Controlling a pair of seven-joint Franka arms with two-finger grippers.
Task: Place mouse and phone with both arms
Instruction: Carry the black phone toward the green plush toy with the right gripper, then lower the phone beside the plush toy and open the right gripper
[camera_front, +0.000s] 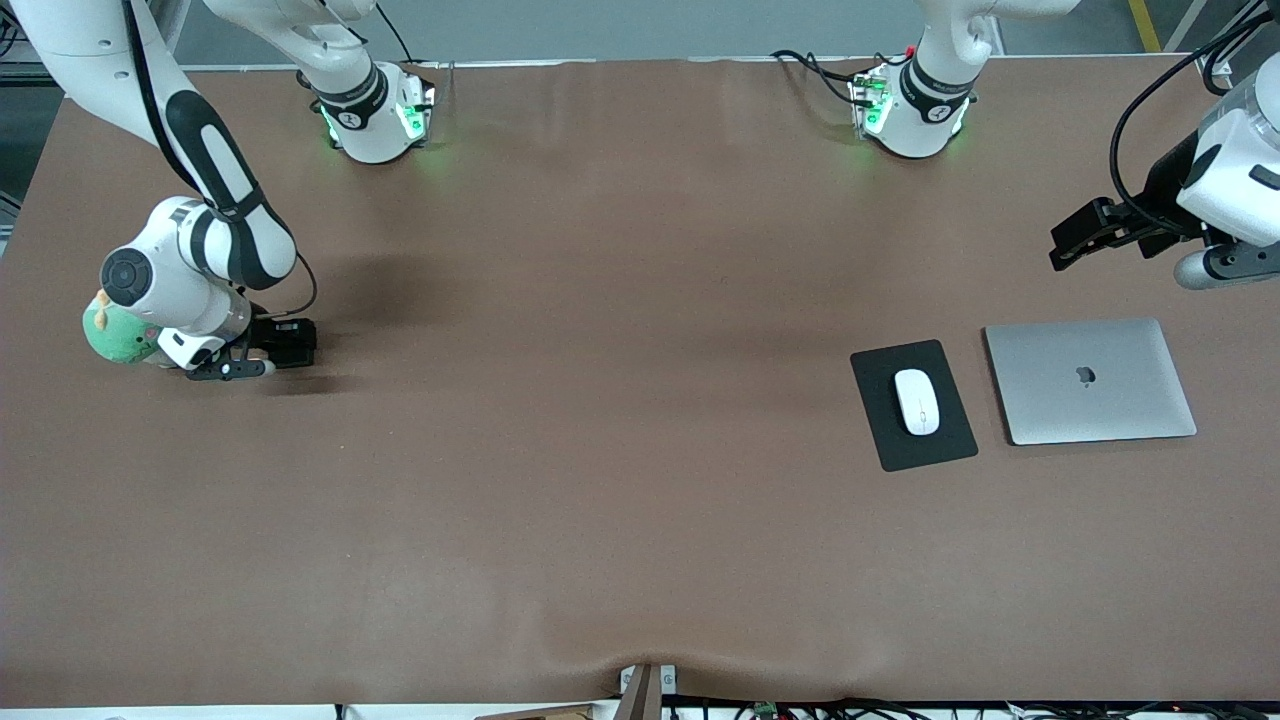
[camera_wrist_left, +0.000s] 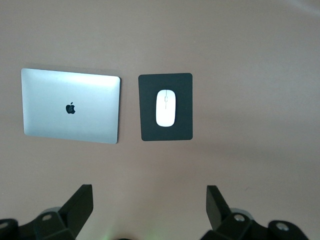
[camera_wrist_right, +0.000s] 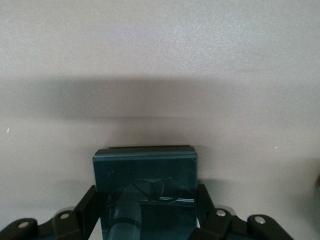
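The white mouse (camera_front: 917, 401) lies on a black mouse pad (camera_front: 890, 445) toward the left arm's end of the table; both also show in the left wrist view, the mouse (camera_wrist_left: 165, 107) on the pad (camera_wrist_left: 150, 131). My left gripper (camera_front: 1075, 240) is open and empty in the air, over the table beside the laptop; its own view shows it (camera_wrist_left: 149, 205) spread wide. My right gripper (camera_front: 268, 354) is low at the right arm's end of the table, shut on the black phone (camera_wrist_right: 145, 172), which stands between its fingers (camera_wrist_right: 89, 202). The phone (camera_front: 298, 342) is close to the table top.
A closed silver laptop (camera_front: 1090, 380) lies beside the mouse pad, toward the left arm's end; it also shows in the left wrist view (camera_wrist_left: 70, 107). A green plush toy (camera_front: 115, 338) sits by the right arm's wrist. The brown table (camera_front: 600, 450) stretches between the two groups.
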